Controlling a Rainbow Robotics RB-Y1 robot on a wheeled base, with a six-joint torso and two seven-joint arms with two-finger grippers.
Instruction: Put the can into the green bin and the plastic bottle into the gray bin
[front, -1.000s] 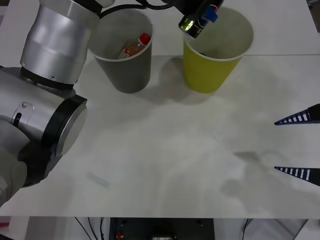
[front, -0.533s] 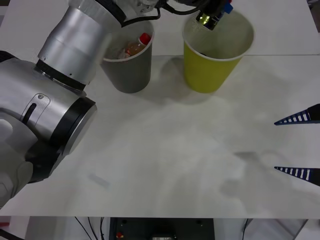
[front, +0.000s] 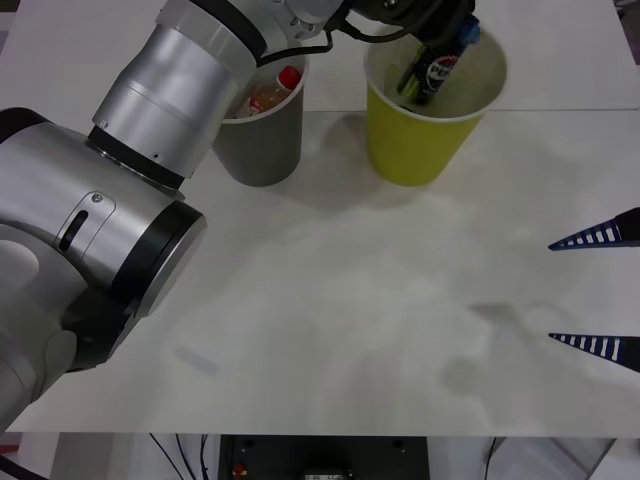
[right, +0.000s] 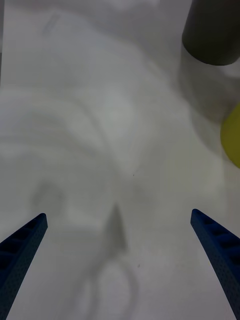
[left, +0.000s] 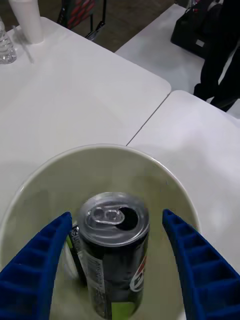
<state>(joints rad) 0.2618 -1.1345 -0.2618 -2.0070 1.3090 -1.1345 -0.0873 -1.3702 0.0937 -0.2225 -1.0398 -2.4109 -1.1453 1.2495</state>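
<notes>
The can (front: 432, 72) is falling, tilted, into the green bin (front: 415, 140), silver top up. In the left wrist view the can (left: 114, 250) appears within the bin's white rim (left: 150, 160), and my left gripper (left: 116, 216) is open, one blue finger on each side of it without touching. From the front, my left gripper (front: 448, 32) hovers over the bin's mouth. The plastic bottle (front: 272, 92), red cap up, lies inside the gray bin (front: 260, 150). My right gripper (front: 600, 290) is parked open at the table's right edge, also open in its own view (right: 120, 225).
A second dark item (left: 75, 247) rests in the green bin below the can. The left arm's silver links (front: 170, 90) stretch over the gray bin. The right wrist view shows the gray bin (right: 212, 35) and the green bin's edge (right: 232, 135) over bare white table (front: 350, 320).
My left gripper carried the can rightward over the green bin, then opened. The can is now falling into the bin, free of the fingers. The right arm has not moved.
</notes>
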